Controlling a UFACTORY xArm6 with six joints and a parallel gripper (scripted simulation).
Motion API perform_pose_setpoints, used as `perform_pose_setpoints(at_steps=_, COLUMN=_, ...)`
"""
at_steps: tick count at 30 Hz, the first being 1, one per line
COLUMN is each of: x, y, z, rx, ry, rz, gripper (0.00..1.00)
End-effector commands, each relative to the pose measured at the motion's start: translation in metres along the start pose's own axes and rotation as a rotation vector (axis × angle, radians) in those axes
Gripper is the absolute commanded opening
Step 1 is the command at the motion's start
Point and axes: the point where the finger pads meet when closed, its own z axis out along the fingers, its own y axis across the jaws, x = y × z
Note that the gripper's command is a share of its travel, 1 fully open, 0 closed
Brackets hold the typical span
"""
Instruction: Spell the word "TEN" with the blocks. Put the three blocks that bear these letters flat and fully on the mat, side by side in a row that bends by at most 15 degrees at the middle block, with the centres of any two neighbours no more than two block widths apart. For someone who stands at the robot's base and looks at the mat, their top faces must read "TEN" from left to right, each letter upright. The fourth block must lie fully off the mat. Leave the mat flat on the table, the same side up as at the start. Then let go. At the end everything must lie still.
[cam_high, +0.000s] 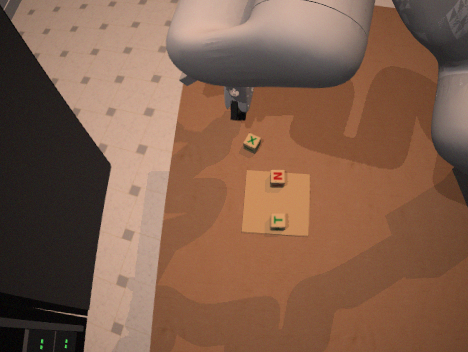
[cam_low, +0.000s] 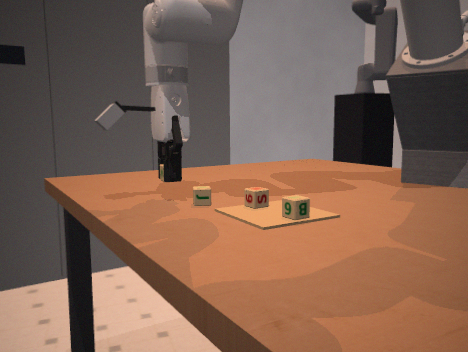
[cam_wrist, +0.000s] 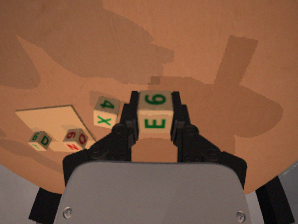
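1. The dark two-fingered gripper (cam_wrist: 157, 137) is clamped on a pale wooden cube with a green E on top (cam_wrist: 154, 123), one finger against each side; whether the cube touches the brown wooden bench (cam_low: 300, 280) or hangs just above it I cannot tell.

2. Done so far, by my reading: the pale cube with a red N on top (cam_high: 277, 177) and the pale cube with a green T on top (cam_high: 278, 220) both lie flat on the thin tan square mat (cam_high: 257, 220), with a gap between them that looks roomy enough for one more cube.

3. The fourth pale cube, with a green X on top (cam_high: 251, 142), sits off the mat, between the gripper and the mat's near edge, so that condition seems already met.

4. Left to do: carry the E cube past the X cube, set it in the gap between N and T with its letter turned the same way, then release.

5. The gripper stands near the bench's edge, with tiled floor beyond; a slip that way could lose the cube.

6. Toward the mat, the X cube lies almost on the direct path, so a lifted carry over it seems wiser than a slide.

7. The N cube sits close to the mat's nearest edge; the gap between N and T leaves little room for the fingers, so a straight descent is called for.
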Motion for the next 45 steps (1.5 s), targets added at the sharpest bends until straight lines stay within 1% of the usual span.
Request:
perform_pose_setpoints(at_steps=1, x=0.001, y=0.0, z=-0.044, rx=-0.001, ry=0.001, rz=0.0, gripper=0.27)
perform_pose_setpoints(at_steps=4, x=0.001, y=0.0, z=-0.059, rx=-0.001, ry=0.001, rz=0.0, gripper=0.27)
perform_pose_setpoints(at_steps=7, x=0.001, y=0.0, z=-0.065, rx=-0.001, ry=0.001, rz=0.0, gripper=0.27)
perform_pose_setpoints(at_steps=20, x=0.001, y=-0.003, z=-0.065, rx=0.0, ry=0.002, rz=0.013, gripper=0.27)
perform_pose_setpoints(at_steps=22, x=0.0, y=-0.01, z=-0.064, rx=0.002, ry=0.006, rz=0.053, gripper=0.27)
perform_pose_setpoints(at_steps=25, x=-0.003, y=-0.029, z=-0.061, rx=0.007, ry=0.013, rz=0.161, gripper=0.27)
perform_pose_setpoints(at_steps=28, x=-0.004, y=-0.032, z=-0.061, rx=0.007, ry=0.014, rz=0.176, gripper=0.27)
perform_pose_setpoints(at_steps=29, x=-0.006, y=-0.042, z=-0.06, rx=0.01, ry=0.017, rz=0.235, gripper=0.27)
perform_pose_setpoints(at_steps=39, x=-0.018, y=-0.075, z=-0.058, rx=0.019, ry=0.023, rz=0.441, gripper=0.27)
perform_pose_setpoints(at_steps=43, x=-0.024, y=-0.088, z=-0.057, rx=0.022, ry=0.024, rz=0.526, gripper=0.27)
perform_pose_setpoints(at_steps=45, x=-0.024, y=-0.088, z=-0.057, rx=0.022, ry=0.024, rz=0.526, gripper=0.27)
